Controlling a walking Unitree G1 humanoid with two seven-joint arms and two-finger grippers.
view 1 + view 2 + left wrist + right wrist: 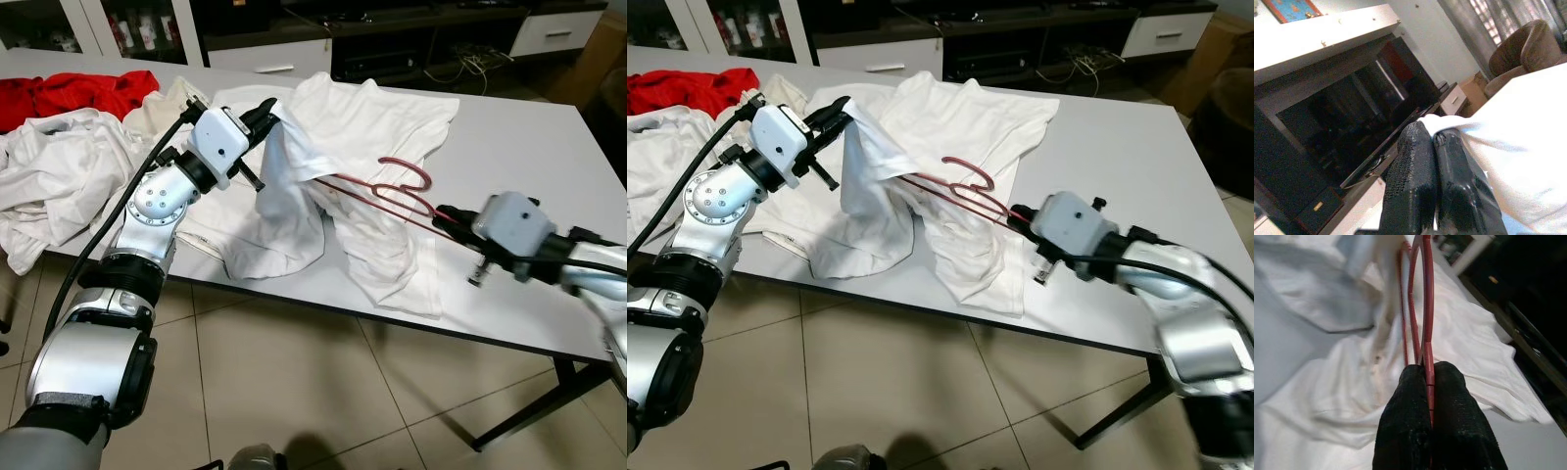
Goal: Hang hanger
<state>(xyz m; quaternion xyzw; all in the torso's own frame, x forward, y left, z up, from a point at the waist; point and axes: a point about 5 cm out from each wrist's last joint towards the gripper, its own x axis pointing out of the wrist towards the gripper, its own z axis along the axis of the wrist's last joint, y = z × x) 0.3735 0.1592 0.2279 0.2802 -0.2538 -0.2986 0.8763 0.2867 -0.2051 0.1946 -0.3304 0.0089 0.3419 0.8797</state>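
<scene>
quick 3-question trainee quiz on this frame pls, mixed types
1. True or false: the right gripper is shut on the red hanger.
2. What does the left gripper pinch? A) red cloth B) white shirt C) cable
3. Fill in: the hanger's far end runs into the lifted ____.

Key: 1 true. 2 B; the shirt is raised off the white table. 3 shirt.

silver jointed arms, white wrist boxes, black cables, textured black fingers (pixel 1410 186).
</scene>
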